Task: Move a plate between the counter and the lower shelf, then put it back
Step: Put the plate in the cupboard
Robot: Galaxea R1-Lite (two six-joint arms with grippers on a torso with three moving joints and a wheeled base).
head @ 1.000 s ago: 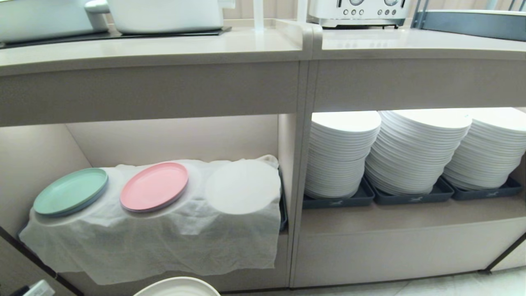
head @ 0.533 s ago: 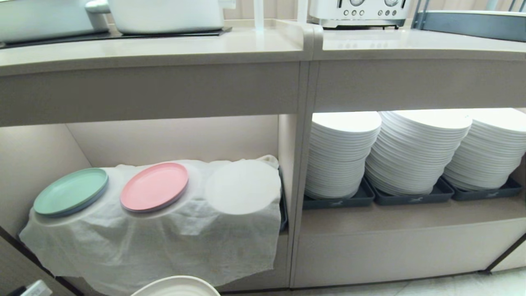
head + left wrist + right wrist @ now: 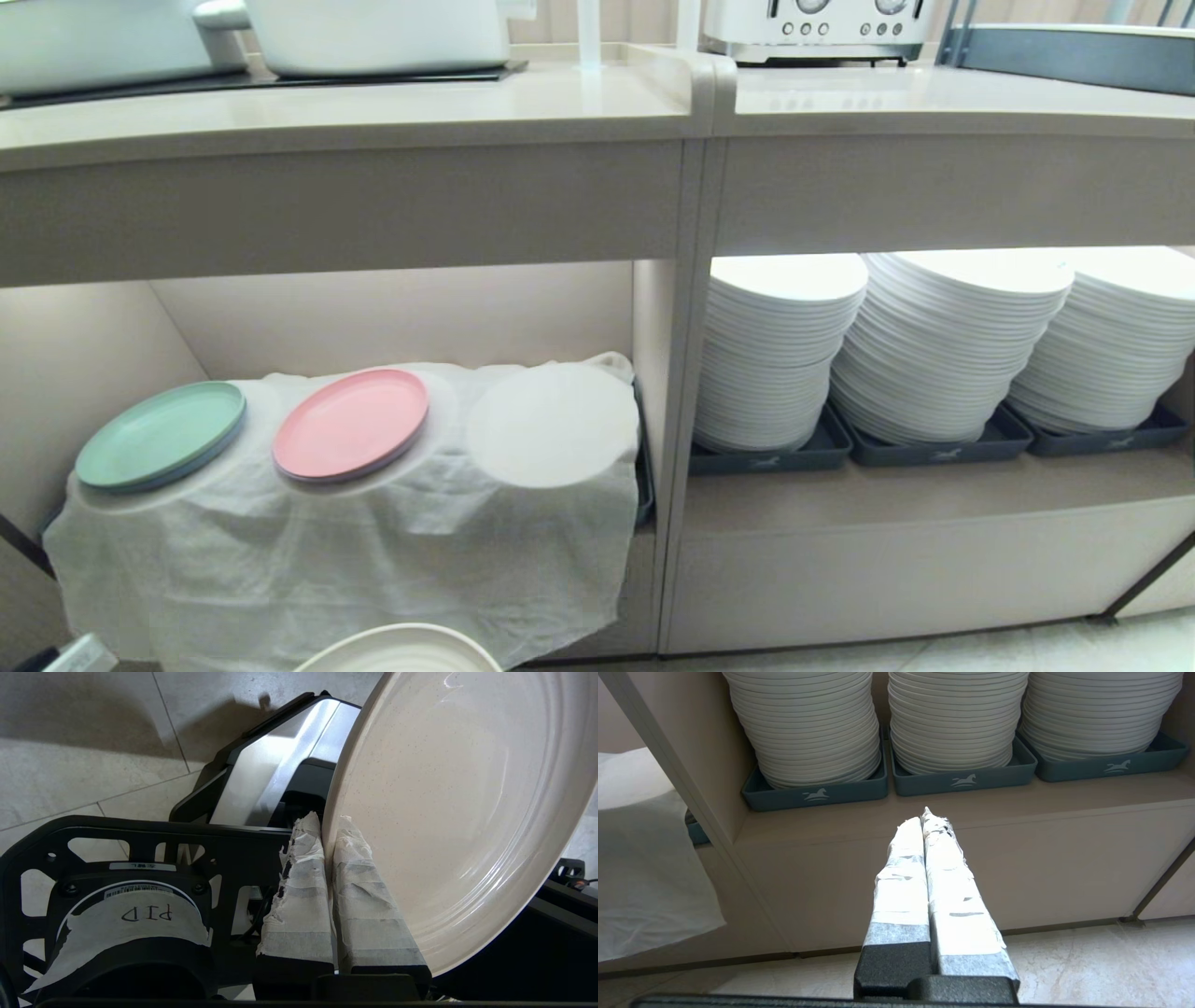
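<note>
My left gripper is shut on the rim of the cream plate, one taped finger on each side of the rim. The same plate peeks in at the bottom edge of the head view, low in front of the lower shelf and its draped white cloth. The counter runs across the top of the head view, above that shelf. My right gripper is shut and empty, held low in front of the neighbouring bay.
A mint-green plate and a pink plate lie on the cloth, with a round hump to their right. Tall white plate stacks in dark trays fill the right bay. White pots and a toaster stand on the tops.
The cloth's lower edge hides more of the cabinet's left corner now. The held plate stays at the bottom edge; the arms have not moved.
</note>
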